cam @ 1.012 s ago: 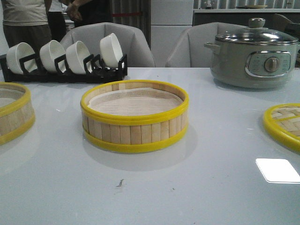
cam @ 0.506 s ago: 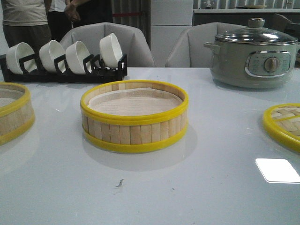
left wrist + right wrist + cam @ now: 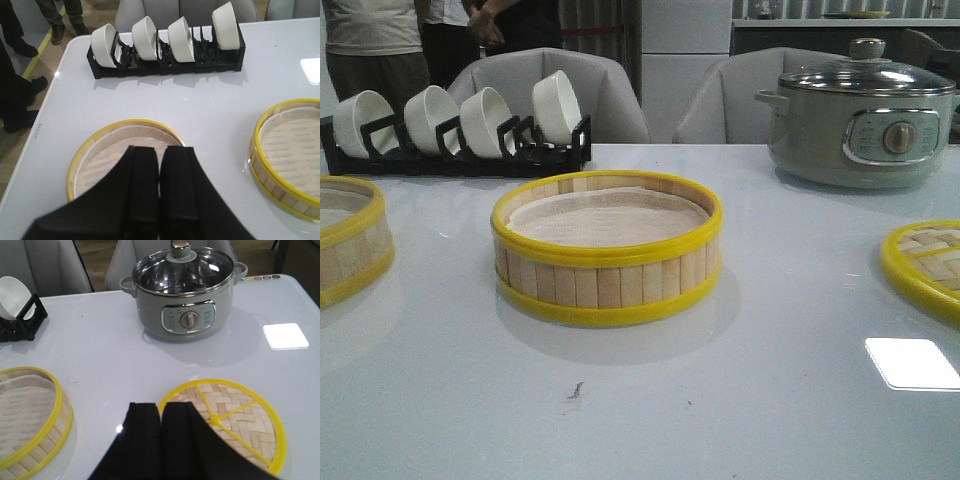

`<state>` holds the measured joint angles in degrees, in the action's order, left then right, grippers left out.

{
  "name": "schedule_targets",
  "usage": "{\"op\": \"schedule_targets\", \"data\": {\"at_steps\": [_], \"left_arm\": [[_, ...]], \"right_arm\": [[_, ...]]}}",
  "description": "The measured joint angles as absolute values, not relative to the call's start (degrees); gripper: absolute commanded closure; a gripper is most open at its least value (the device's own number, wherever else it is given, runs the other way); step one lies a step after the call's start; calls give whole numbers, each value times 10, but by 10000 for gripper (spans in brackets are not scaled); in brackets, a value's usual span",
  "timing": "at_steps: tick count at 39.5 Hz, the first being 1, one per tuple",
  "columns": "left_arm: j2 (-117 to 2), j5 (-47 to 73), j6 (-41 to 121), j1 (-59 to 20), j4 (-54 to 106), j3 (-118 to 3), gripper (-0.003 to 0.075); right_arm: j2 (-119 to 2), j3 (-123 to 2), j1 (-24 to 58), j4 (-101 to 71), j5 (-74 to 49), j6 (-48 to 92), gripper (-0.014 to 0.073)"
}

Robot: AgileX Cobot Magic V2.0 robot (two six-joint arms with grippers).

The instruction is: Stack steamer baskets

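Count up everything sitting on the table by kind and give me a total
Steamer baskets: 2, the left steamer basket and the middle steamer basket
Woven lid: 1
Electric pot: 1
Bowl rack: 1
White bowls: 4, first bowl, second bowl, third bowl, fourth bowl
Total: 9

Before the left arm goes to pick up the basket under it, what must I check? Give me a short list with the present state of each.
1. Left gripper empty: ok, fingers together, holding nothing.
2. Left gripper open for grasping: not ok, shut.
3. Left basket empty inside: ok where visible, liner only.
4. Centre basket free on top: ok, only liner.
5. Right gripper away from both baskets: ok, above the lid.
6. Height above the left basket's rim: cannot tell.
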<state>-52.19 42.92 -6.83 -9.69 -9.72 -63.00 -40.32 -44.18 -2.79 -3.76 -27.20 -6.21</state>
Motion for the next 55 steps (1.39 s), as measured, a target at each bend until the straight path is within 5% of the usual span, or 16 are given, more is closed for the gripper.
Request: {"op": "schedule_targets", "data": {"at_steps": [4, 13, 22, 55], "left_arm": [[-522, 432, -68, -97, -85, -630, 633], [-522, 434, -68, -97, -72, -630, 577], [-547, 459, -68, -97, -70, -630, 232], [-891, 377, -68, -91, -35, -654, 233]], "right_arm": [[-403, -442, -28, -38, -280, -62, 475], [-403, -442, -28, -38, -304, -62, 160], [-403, -442, -28, -38, -304, -63, 160], [-407, -442, -28, -38, -306, -63, 160]]}}
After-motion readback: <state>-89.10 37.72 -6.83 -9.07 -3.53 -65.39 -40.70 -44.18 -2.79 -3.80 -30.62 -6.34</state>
